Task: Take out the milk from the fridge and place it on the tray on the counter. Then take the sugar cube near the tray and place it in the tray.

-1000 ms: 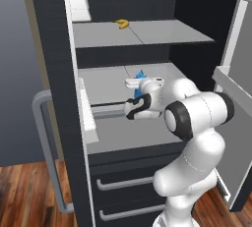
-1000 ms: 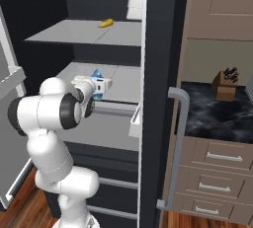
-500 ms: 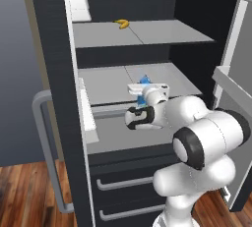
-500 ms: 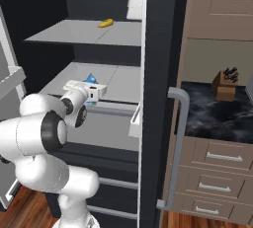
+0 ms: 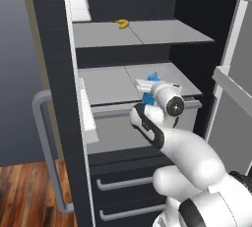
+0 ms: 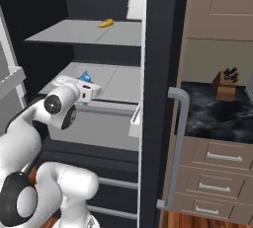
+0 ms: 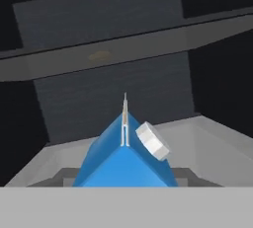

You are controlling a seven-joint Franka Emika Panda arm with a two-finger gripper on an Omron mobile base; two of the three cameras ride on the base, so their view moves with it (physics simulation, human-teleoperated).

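now arm drawn back, milk (image 5: 153, 77) nearer fridge (image 5: 147, 34) front

Milk (image 5: 154, 77) mostly hidden behind my wrist in both base views, only bits of blue showing. Hand view cuts carton's lower part at bottom edge. Gripper holds carton. Yellow item (image 5: 122, 23) on far upper shelf looks like a banana.

Grey upper shelf (image 5: 162, 33) of the black-framed fridge (image 5: 49, 73), small yellow banana-like item (image 5: 122, 23) lying on it, grey middle shelf (image 5: 106, 83) below, bright-blue gabled milk carton (image 5: 153, 77) held in the gripper
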